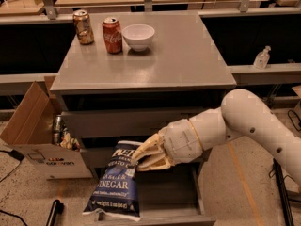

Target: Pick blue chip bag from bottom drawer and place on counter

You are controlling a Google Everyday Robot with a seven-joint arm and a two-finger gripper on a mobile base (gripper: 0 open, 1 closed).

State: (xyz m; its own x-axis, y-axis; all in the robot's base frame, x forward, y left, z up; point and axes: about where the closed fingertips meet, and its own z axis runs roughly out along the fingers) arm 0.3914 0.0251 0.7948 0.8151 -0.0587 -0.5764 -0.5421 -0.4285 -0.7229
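Note:
The blue chip bag (115,180) hangs upright, held by its top right edge. My gripper (143,157) is shut on that edge, in front of the middle drawer and above the open bottom drawer (183,210). The bag's lower end dangles over the drawer's front left corner. The white arm reaches in from the right. The grey counter (188,55) lies above, behind the bag.
On the counter's back left stand a brown can (83,27), a red cola can (112,35) and a white bowl (138,36). An open cardboard box (37,140) with items stands left of the cabinet. A clear bottle (261,58) sits on the right ledge.

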